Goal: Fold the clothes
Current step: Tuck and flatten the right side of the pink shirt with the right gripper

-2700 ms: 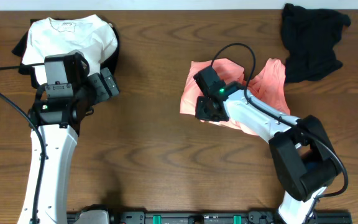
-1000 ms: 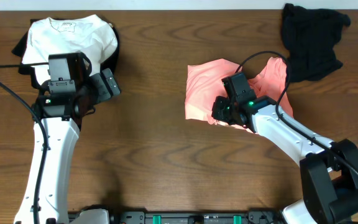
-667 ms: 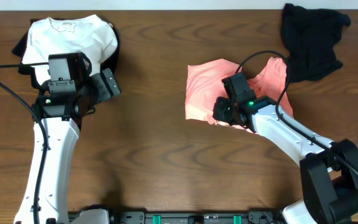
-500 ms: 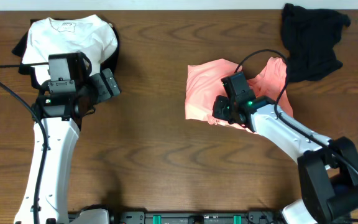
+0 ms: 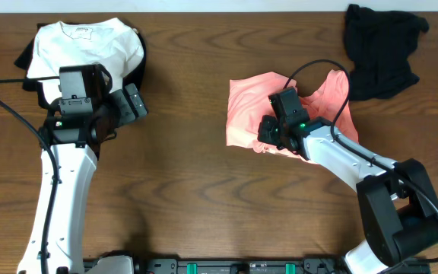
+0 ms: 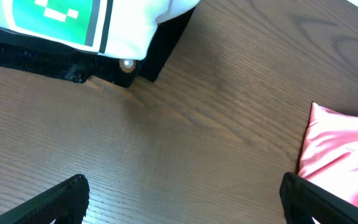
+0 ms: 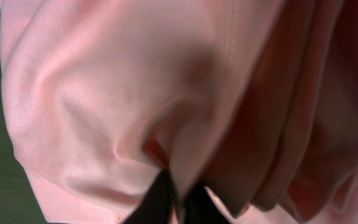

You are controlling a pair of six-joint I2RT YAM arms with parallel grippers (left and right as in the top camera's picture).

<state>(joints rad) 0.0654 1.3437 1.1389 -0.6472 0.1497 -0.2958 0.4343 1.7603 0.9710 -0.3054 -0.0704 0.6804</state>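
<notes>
One pink shirt (image 5: 246,106) pinched on the bench (image 5: 181,190).
Right gripper (image 5: 268,135) clamps a fold of it; left gripper (image 5: 132,102) stands wide, holding nothing.

Wooden table (image 5: 188,190) bears salmon-pink shirt (image 5: 245,106) and crumpled black garment (image 5: 382,49).

nothing legible here: the small neck label (image 5: 80,31) on the white cotton t-shirt (image 5: 97,46) is too tiny to read, and its green printed patch (image 6: 48,18) shows only cropped white shapes.
</notes>
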